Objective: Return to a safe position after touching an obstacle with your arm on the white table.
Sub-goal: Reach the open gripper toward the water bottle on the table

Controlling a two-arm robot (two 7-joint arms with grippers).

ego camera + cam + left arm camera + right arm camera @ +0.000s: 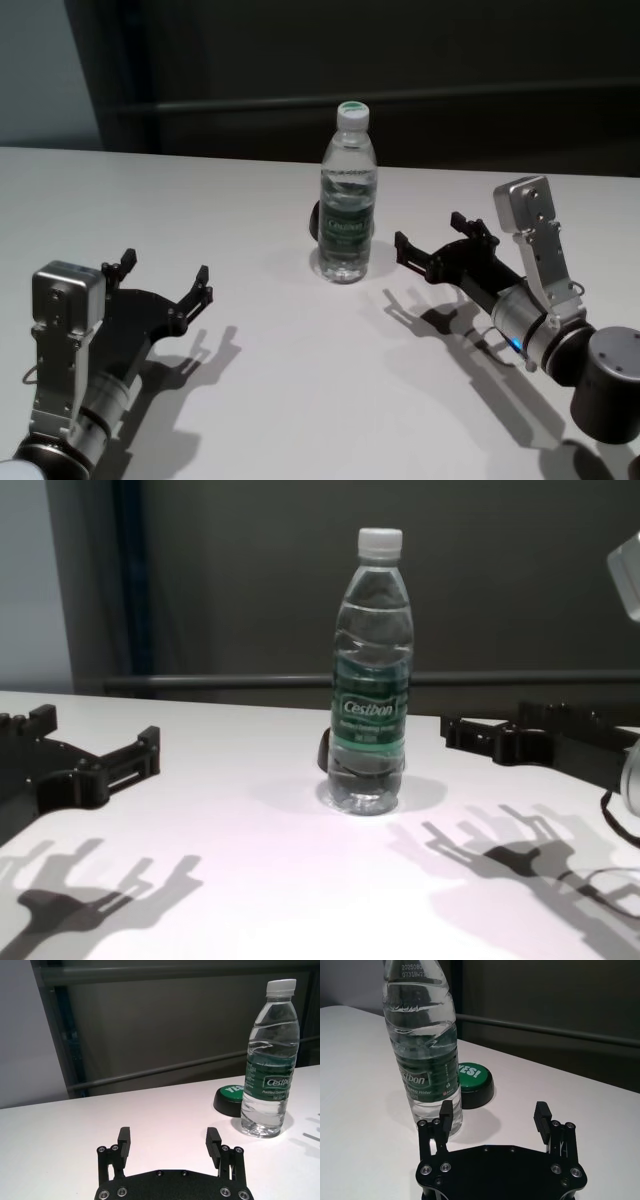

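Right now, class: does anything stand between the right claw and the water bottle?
Nothing visible does. The open right claw hangs beside the upright water bottle, bare white table between them. The green puck sits behind the bottle.

The bottle stands upright near the middle of the tabletop, toward its far edge. It is tall, clear plastic, filled with water, with a white screw cap on and a green "Cestbon" label round its middle. The tabletop is broad, plain, smooth and white.
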